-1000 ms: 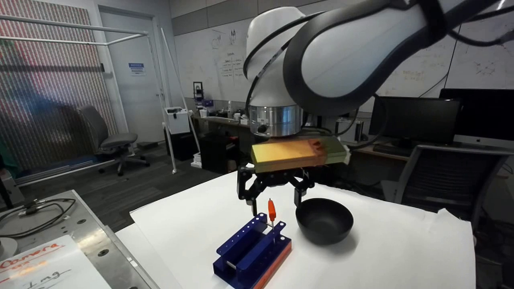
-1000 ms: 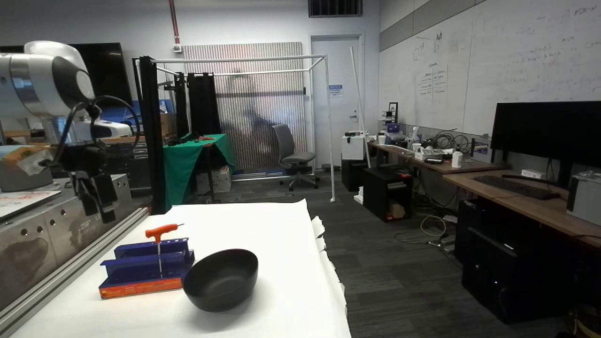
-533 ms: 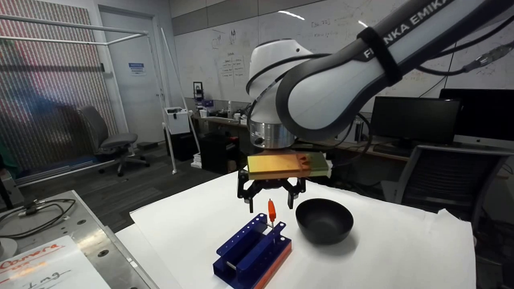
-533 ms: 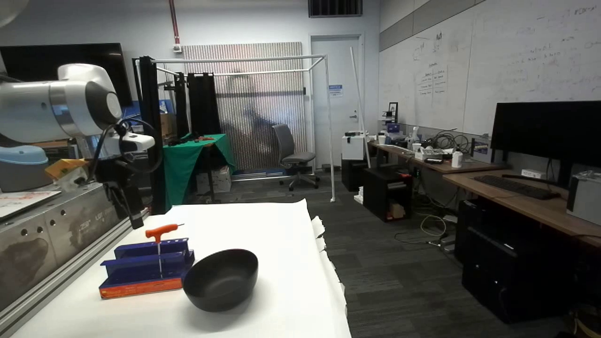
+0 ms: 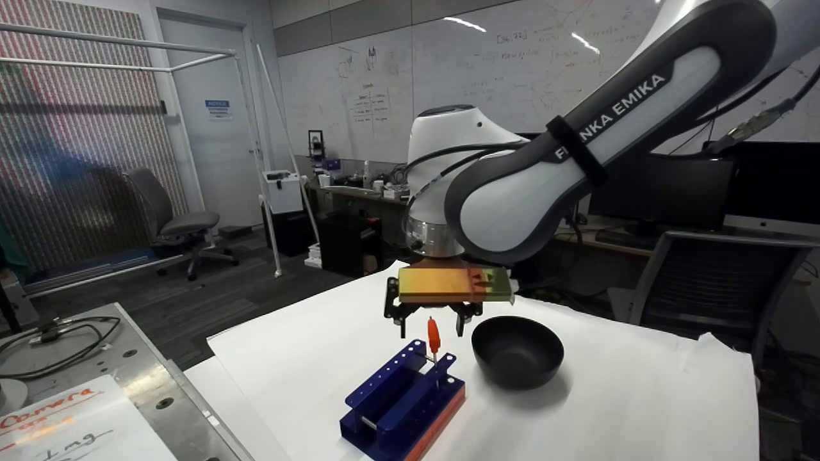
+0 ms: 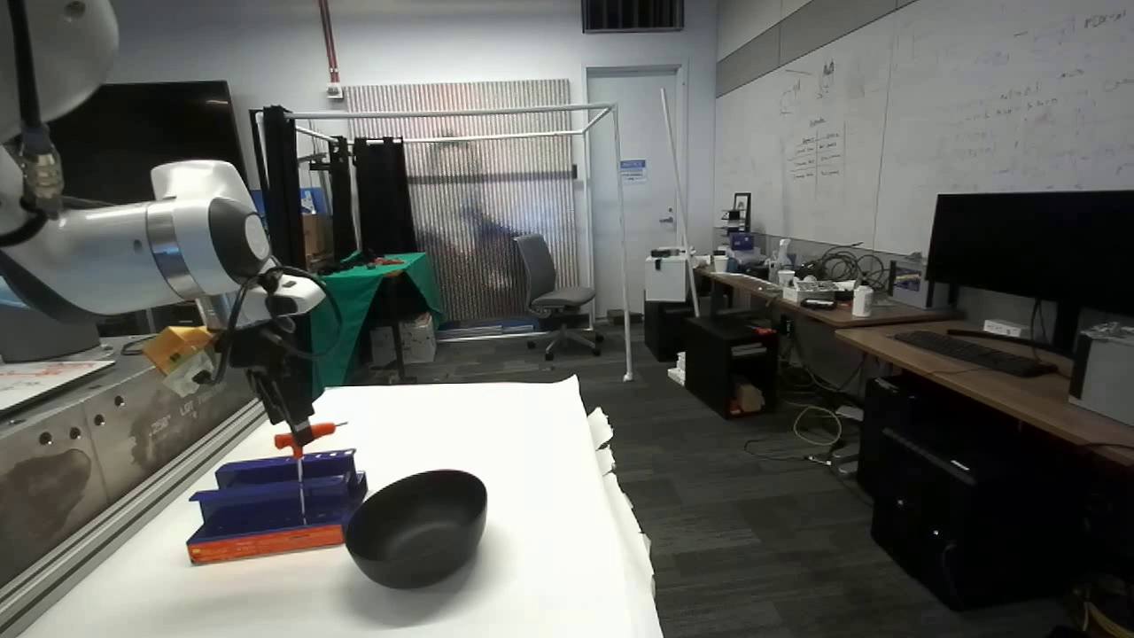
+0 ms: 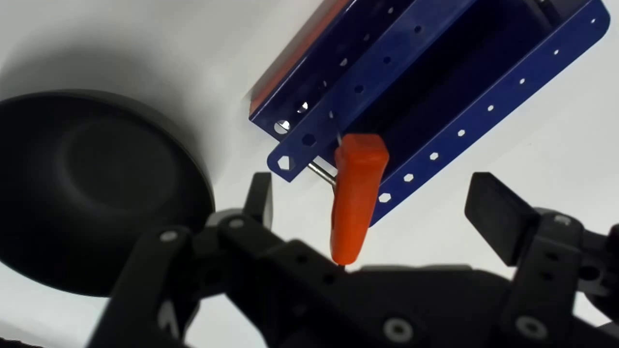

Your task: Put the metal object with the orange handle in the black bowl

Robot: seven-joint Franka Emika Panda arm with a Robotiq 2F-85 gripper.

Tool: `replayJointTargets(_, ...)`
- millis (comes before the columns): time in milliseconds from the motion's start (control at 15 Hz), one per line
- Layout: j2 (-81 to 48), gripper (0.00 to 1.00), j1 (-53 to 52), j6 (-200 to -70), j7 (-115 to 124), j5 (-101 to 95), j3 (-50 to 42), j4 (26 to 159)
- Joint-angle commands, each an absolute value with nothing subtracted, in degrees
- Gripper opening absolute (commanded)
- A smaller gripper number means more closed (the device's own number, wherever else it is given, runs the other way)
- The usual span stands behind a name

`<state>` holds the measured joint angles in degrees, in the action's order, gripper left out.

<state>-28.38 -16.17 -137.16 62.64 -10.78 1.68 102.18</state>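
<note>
Near the centre of the wrist view, the orange-handled metal tool [image 7: 357, 198] is standing nearly upright in the blue rack [image 7: 372, 77], its shaft [image 6: 302, 492] showing below the orange handle [image 5: 434, 337] in both exterior views. The pincer [image 7: 375, 205] is hovering with its jaws spread well apart, one on each side of the handle, and is gripping nothing. The exact height of the fingertips [image 7: 261, 195] against the handle is not showing clearly. At the left of the wrist view, the black bowl [image 7: 109, 183] is resting on the white-covered table [image 7: 556, 145], near the rack but not touching it.

Handling, by judgement: the tool is looking light and stiff, with a metal shaft and a hard, fairly smooth, probably plastic handle; nothing is suggesting fragility. Recommended hold: across the narrow width of the handle, close to where the shaft is joining it, so that the load is hanging balanced. Since the shaft is apparently seated in the rack, removal is calling for a straight upward draw; tilting is risking a bind.

Quantities: the table is carrying one tool, one bowl and one rack; the rack is showing two raised rails [image 7: 476, 121]; the pincer is presenting two fingers [image 7: 498, 217].
</note>
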Motion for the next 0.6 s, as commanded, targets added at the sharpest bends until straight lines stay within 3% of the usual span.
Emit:
replayJointTargets(0, -30.4, 0.73, -18.2, -139.9, 65.2, -12.7, -1.0, 100.8)
replayJointTargets(533, -29.5, 0.11, -19.3, -139.0, 65.5, -12.5, -1.8, 102.1)
